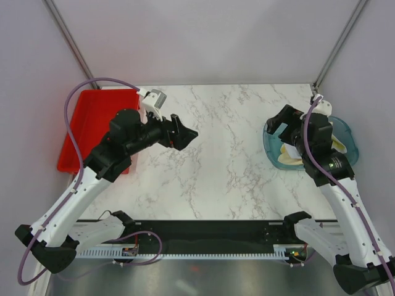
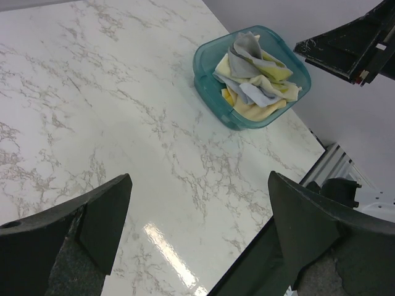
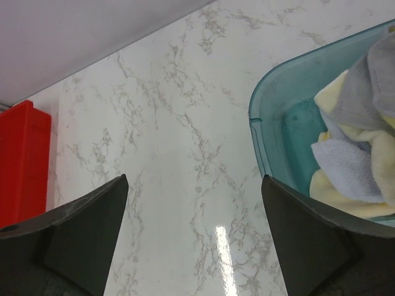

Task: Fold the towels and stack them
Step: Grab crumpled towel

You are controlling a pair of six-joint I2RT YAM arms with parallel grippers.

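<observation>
From above, two arms over the marble table point(image 1: 228, 154): the left gripper point(image 1: 183, 132) hangs over the left half, beside the red tray point(image 1: 92, 117) at the left edge, and the right gripper point(image 1: 279, 125) sits over the far-left rim of the teal bin point(image 1: 349, 132) at the right edge. That overhead shot hides most of the bin under the right arm, and the towels point(image 1: 289, 154) show there only as a sliver of cream and yellow. The left wrist camera gives what the top view cannot: the whole bin from across the table, with the towels heaped loosely inside, crumpled and overlapping, none folded. There it is grey on top, pale blue-grey below, and yellow and cream around them. It shows no tray at all. The right wrist camera catches both ends, a strip of the tray far left and the bin's corner at right, with grey, blue-grey and cream cloth inside. Both wrist views show fingers spread wide with bare marble between them, gripping nothing, on the left arm and the right alike. The count: one tray, one bin, two grippers. For the towels, at least four separate colour patches show, but the heap is too tangled for an exact number. Every towel in view lies in the bin.
</observation>
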